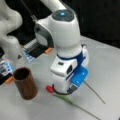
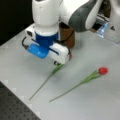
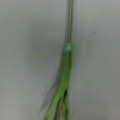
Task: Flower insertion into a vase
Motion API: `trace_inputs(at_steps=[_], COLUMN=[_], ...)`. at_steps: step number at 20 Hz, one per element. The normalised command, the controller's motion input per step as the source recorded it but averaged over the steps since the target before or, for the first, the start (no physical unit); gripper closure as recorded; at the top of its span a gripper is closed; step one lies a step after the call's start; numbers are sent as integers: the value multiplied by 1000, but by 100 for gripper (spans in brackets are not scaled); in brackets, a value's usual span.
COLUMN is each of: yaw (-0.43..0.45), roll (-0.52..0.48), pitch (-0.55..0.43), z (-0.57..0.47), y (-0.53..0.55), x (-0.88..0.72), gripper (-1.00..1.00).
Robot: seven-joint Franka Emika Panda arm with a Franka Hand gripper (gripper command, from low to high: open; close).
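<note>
Two flowers on the grey table (image 1: 105, 62), both lying flat. In a front view, gripper (image 1: 61, 92) well above the table, body hiding its fingers; a red bloom (image 1: 49, 88) peeking out just beside it, green leafy stem (image 1: 65, 98) running from under it toward the table's near edge. A second thin stem (image 1: 95, 93) there too, bloom hidden behind the arm. Vase (image 1: 25, 83) upright and empty (dark inside visible), near the gripper on that view's left, apart from it.

Seen from the opposite side: second flower (image 2: 82, 82) whole, red head (image 2: 102, 70) pointing to that view's right, well clear of the arm. Gripper (image 2: 59, 63) hovering above the leafy end of the first stem (image 2: 46, 81), bloom hidden this time. Vase (image 2: 67, 36) partly masked behind the arm, most of it showing.

Wrist view: only stem (image 3: 68, 65) and leaves on bare table, running top to bottom, centred; no fingers in sight. Cannot tell whether fingers are apart or closed on the stem. Nothing in the vase yet.
</note>
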Motion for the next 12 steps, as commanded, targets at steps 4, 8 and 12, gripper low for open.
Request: trace_inputs(at_steps=[4,8,12], yaw=[108,129,144], roll=[-29,-18,1], pitch=[223,225,200], z=[-256,-258,-268], y=[-190,-157,-105], x=[439,295,118], gripper=[-100,-100,-100])
